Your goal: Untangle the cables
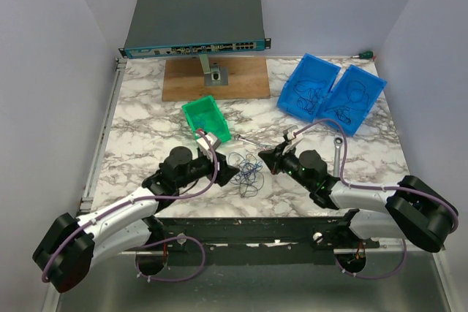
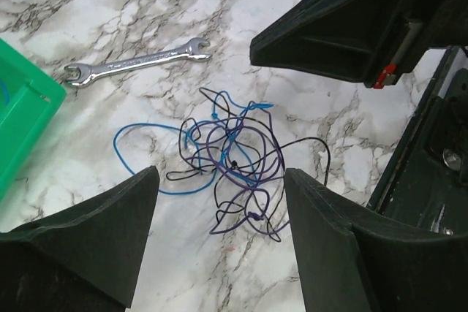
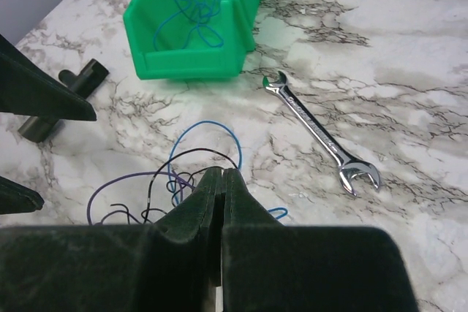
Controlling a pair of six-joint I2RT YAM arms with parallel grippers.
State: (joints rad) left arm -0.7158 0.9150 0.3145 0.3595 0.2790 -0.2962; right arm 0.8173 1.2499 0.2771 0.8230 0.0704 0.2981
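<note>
Right gripper (image 3: 221, 175) pinched shut; left wrist and top views show cables (image 2: 235, 160) nearly whole.

Top view high behind the near edge, looking down over the whole table (image 1: 146, 144), left wrist view close above the cables (image 2: 234, 162), right wrist view low, facing the bin (image 3: 191, 60), both wrist views sharing cables, bin, wrench (image 2: 135, 62)

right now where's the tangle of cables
In the top view the cables lie on the marble table near its front edge, between the left gripper and the right gripper, just nearer the arms than the green bin.
</note>
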